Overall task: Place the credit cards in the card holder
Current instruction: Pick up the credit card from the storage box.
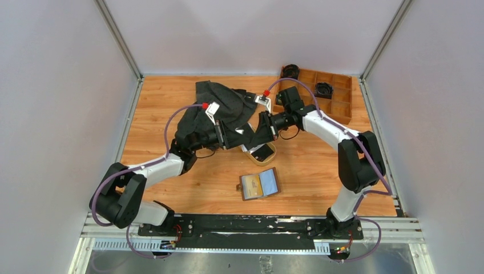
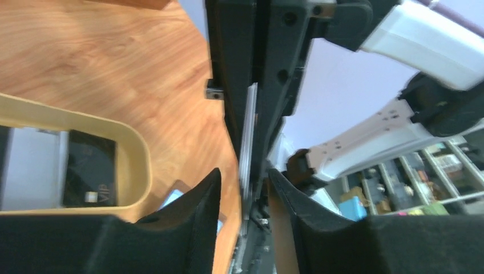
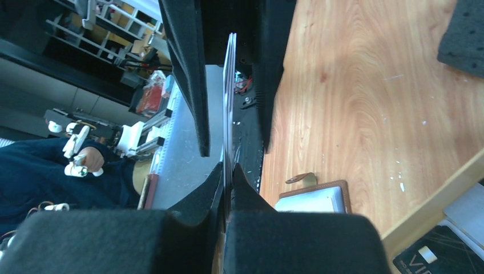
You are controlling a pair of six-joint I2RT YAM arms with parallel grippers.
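Observation:
My two grippers meet nose to nose above the oval tan tray (image 1: pixel 268 161). The right gripper (image 3: pixel 226 173) is shut on a thin credit card (image 3: pixel 230 97), seen edge-on and standing upright. The left gripper (image 2: pixel 244 178) is open, its fingers on either side of that same card (image 2: pixel 248 131) without pressing on it. The brown card holder (image 1: pixel 259 184) lies open on the table nearer the arm bases, pale cards showing inside; its snap tab (image 3: pixel 301 178) shows in the right wrist view. A black card (image 2: pixel 91 174) and a grey one (image 2: pixel 34 165) lie in the tray.
A black cloth (image 1: pixel 220 105) is heaped at the back of the table behind the left arm. A wooden compartment box (image 1: pixel 337 97) holding dark round parts stands at the back right. The enclosure walls close in on both sides.

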